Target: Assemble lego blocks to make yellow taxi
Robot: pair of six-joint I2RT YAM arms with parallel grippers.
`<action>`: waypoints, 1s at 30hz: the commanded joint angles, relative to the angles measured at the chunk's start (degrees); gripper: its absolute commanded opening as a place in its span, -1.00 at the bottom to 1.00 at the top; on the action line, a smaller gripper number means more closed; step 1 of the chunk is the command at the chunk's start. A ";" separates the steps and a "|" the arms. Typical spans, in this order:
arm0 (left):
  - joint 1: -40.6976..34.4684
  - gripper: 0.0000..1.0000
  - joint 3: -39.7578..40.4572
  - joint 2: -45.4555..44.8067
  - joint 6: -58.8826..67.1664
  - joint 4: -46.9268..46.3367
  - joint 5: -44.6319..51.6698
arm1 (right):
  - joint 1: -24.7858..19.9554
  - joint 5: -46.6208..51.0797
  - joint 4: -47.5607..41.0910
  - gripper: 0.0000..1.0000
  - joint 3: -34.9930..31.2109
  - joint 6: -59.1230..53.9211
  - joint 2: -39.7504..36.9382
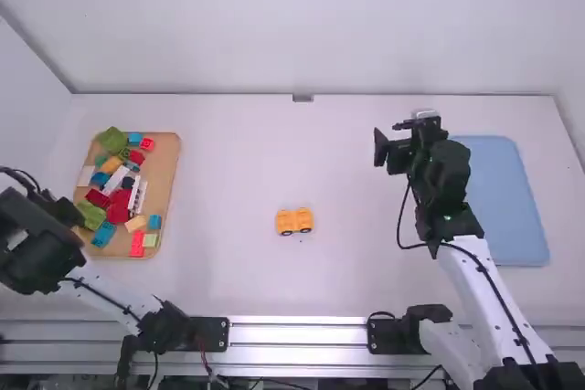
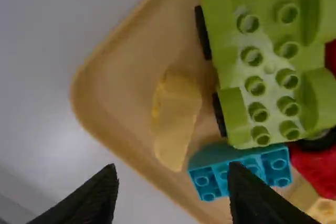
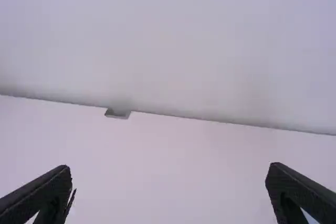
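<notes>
The left gripper (image 1: 71, 215) is over the left edge of the wooden tray (image 1: 164, 166), which holds mixed blocks. In the left wrist view the left gripper (image 2: 173, 174) is open above the tray, nothing between its fingers. A pale yellow block (image 2: 178, 119) lies in the tray beside a green wheeled base (image 2: 270, 61) and a blue block (image 2: 241, 169). A yellow-orange car piece (image 1: 294, 221) with dark wheels stands alone on the table near its middle. Right of and beyond it, the right gripper (image 1: 393, 143) is held up; in the right wrist view the right gripper (image 3: 169, 169) is open and holds nothing.
A flat blue tray (image 1: 507, 203) lies at the right, partly behind the right arm. The tray of blocks includes red, white, green and blue pieces (image 1: 121, 210). A small grey bracket (image 1: 303, 98) sits at the table's far edge, against the white wall.
</notes>
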 commanded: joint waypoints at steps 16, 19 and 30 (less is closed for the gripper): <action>0.37 -0.18 -6.01 4.44 3.23 8.44 -0.48 | -0.02 0.55 0.68 0.97 2.29 -0.02 0.13; 0.35 -0.40 -6.45 4.44 2.84 8.98 -0.31 | 0.11 0.55 0.85 0.97 2.29 -0.02 0.13; 0.24 -0.96 1.66 4.39 -6.64 1.09 -0.17 | 0.04 0.11 1.11 0.97 2.29 0.00 0.13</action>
